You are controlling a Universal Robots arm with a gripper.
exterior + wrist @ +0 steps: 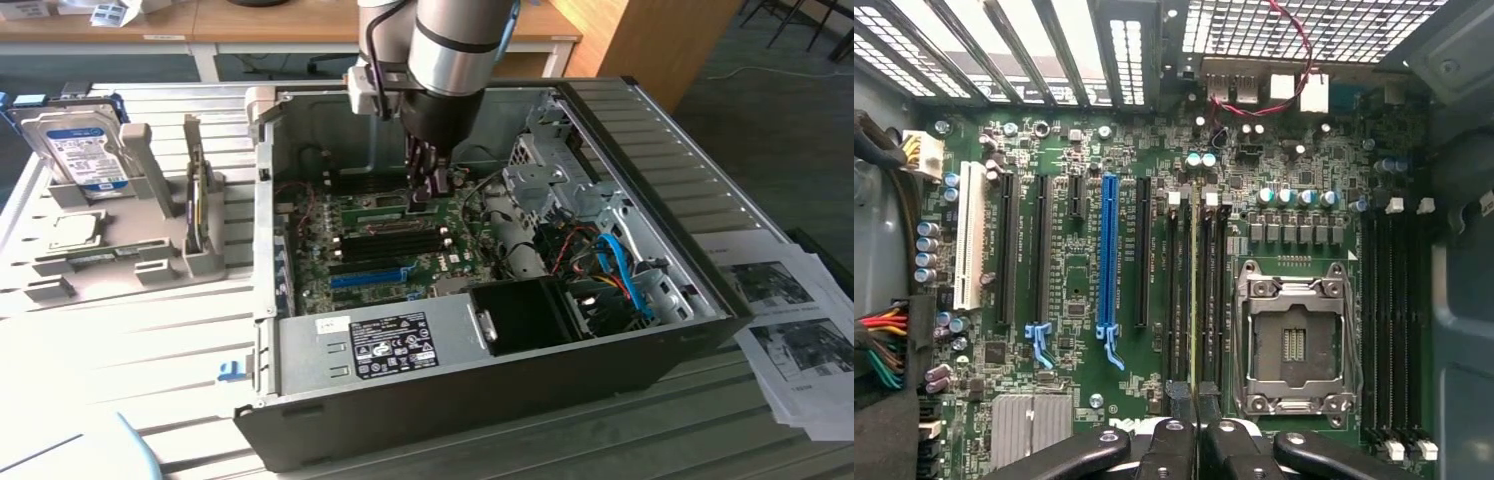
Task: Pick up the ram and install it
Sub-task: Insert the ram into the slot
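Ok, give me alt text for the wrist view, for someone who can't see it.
Black jaws grip a long, thin green ram stick, seen edge-on, lined up along the black memory slots of a green motherboard inside a computer case. A long bright blue plastic slot lies to one side of it, a silver-framed processor socket to the other.

- We see the arm as a smooth silver metal tube with a soft sheen.
- The claw looks matt black; the ram in it is thin green circuit board.
- The case is sheet metal, dull grey inside and matt dark outside.
- The motherboard is green and faintly glossy, and its blue slot is shiny plastic.
- The printed sheets are matt paper; the table is pale, smooth slats.
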